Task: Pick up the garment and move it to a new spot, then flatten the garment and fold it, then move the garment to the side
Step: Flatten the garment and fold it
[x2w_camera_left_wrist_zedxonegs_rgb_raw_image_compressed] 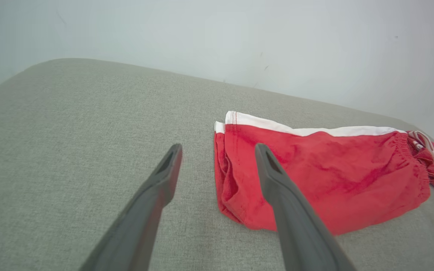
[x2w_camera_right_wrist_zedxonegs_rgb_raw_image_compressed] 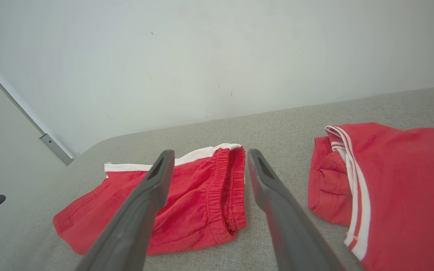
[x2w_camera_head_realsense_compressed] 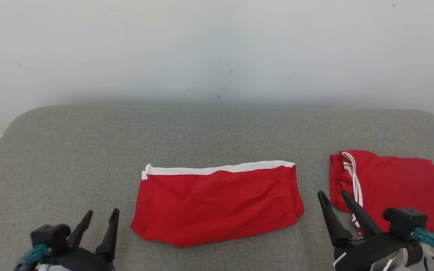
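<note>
A pale, bare wall (x2w_camera_head_realsense_compressed: pixel 217 45) backs the scene, and below it a grey cushioned surface (x2w_camera_head_realsense_compressed: pixel 70 158) with rounded far corners spreads out ahead of both my arms.

The red shorts (x2w_camera_head_realsense_compressed: pixel 217 203) lie flat on that surface between my two grippers, slightly ahead of their fingertips. They are folded into one broad panel. A white band (x2w_camera_head_realsense_compressed: pixel 217 169) runs along the edge farthest from the tools, and the gathered elastic edge faces my right gripper. A second red garment (x2w_camera_head_realsense_compressed: pixel 394 184) lies folded directly ahead of my right gripper and to its right, apart from the shorts, with a strip of bare grey between them. It has thin white stripes (x2w_camera_head_realsense_compressed: pixel 354 180) down the side nearest the shorts.

My right gripper (x2w_camera_head_realsense_compressed: pixel 332 193) has its two dark fingers spread wide with nothing between them. In its wrist view they point at the gathered end of the shorts, with the rest past the left finger and the striped garment past the right. Neither fingertip touches cloth.

My left gripper (x2w_camera_head_realsense_compressed: pixel 102 212) is also spread wide and empty, above bare surface. The near left corner of the shorts is just ahead of its right finger.
</note>
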You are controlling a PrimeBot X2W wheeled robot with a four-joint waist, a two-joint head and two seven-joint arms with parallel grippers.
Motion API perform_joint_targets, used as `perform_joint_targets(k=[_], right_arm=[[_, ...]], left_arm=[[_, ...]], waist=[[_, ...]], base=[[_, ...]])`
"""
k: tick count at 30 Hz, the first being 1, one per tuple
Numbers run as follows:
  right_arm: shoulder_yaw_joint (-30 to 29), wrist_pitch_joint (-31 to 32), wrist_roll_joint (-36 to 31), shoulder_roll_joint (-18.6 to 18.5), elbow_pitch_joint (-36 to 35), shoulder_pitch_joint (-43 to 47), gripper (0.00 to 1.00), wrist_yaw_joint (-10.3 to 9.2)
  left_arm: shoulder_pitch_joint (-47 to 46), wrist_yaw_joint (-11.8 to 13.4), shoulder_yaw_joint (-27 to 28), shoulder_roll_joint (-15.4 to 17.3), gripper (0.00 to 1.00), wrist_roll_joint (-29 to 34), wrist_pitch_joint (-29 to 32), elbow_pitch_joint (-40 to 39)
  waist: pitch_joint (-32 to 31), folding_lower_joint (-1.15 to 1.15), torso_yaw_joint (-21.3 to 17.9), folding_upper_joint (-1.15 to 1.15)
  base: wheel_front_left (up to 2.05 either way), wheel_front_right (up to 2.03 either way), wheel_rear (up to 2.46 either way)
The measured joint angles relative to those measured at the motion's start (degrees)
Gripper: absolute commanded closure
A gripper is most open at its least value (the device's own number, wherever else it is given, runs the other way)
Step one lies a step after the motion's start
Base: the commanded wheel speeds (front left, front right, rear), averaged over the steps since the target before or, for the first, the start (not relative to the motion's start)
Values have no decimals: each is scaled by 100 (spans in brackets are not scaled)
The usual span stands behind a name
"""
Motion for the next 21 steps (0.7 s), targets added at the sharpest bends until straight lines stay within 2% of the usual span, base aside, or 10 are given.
perform_joint_targets(k=[3,7,14,21], right_arm=[[-68,-67,-5,-16,-91,63,0,-27],[-199,-151,-5,-78,-181,183,0,-65],[-325,-252,-129,-131,-378,383,0,-198],[-396,-293,-156,-125,-509,440,0,-255]], left_arm=[[256,5,367,66,0,118,-3,-339],[664,5,1123,-30,0,280,-9,-422],[1160,4,1993,-408,0,1051,-15,-966],[1453,5,2458,-694,0,1545,-16,-1550]], waist=[[-17,0,5,0],[-38,0,32,0],[-33,0,197,0],[14,0,226,0]], base=[[0,0,0],[0,0,0],[0,0,0],[0,0,0]])
